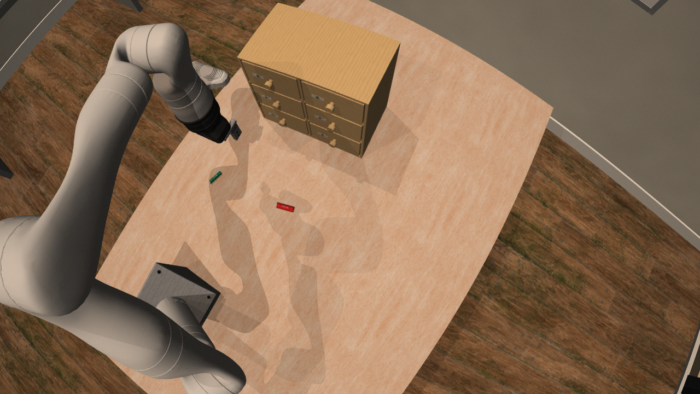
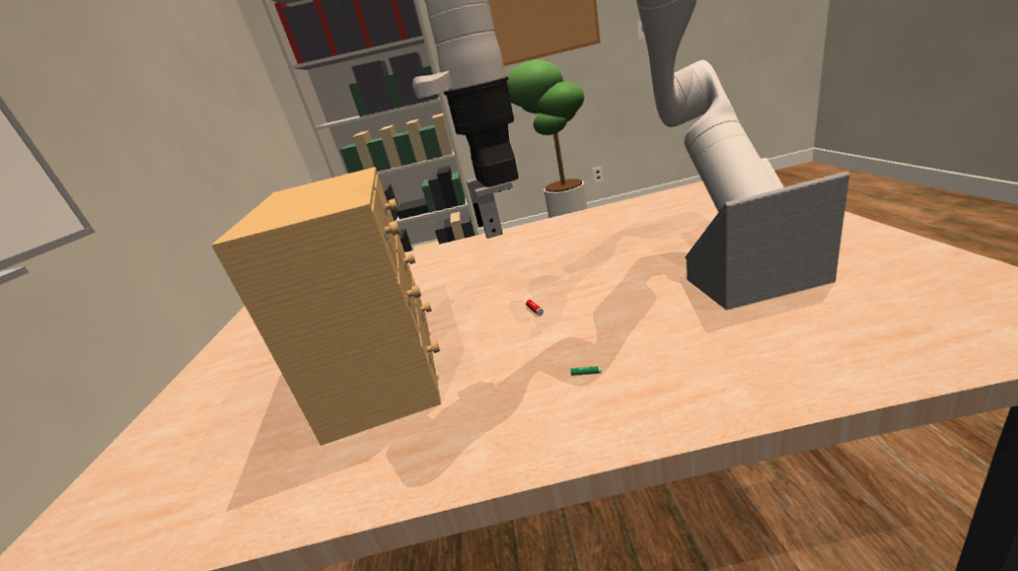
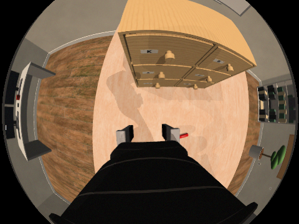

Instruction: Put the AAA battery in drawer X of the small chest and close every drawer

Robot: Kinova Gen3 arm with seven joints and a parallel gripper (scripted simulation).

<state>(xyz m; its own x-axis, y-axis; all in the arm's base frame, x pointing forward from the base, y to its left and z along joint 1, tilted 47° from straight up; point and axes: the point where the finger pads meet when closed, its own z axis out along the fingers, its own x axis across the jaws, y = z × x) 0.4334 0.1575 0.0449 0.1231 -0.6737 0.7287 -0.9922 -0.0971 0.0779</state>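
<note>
The chest [image 1: 322, 44] [image 2: 332, 326] [image 3: 187, 15] stands upright with six knobbed drawers, all pushed in. In the wrist view the top-left drawer's label [image 3: 149, 51] reads K; I cannot make out an X on the other small labels. A slim green battery [image 1: 215, 177] [image 2: 585, 370] and a thicker red battery [image 1: 285, 207] [image 2: 534, 307] [image 3: 184, 135] lie on the table; the green one looks like the AAA. The green battery is hidden in the wrist view. My gripper [image 1: 234, 131] [image 2: 486, 220] [image 3: 147, 130] is open and empty, above the table in front of the chest.
The grey angled arm mount [image 1: 163, 284] [image 2: 783, 245] stands on the table [image 1: 440, 196] [image 2: 693, 427] [image 3: 112, 115], away from the chest. The arm reaches over the table edge on the green battery's side. A bookshelf and a plant stand in the background.
</note>
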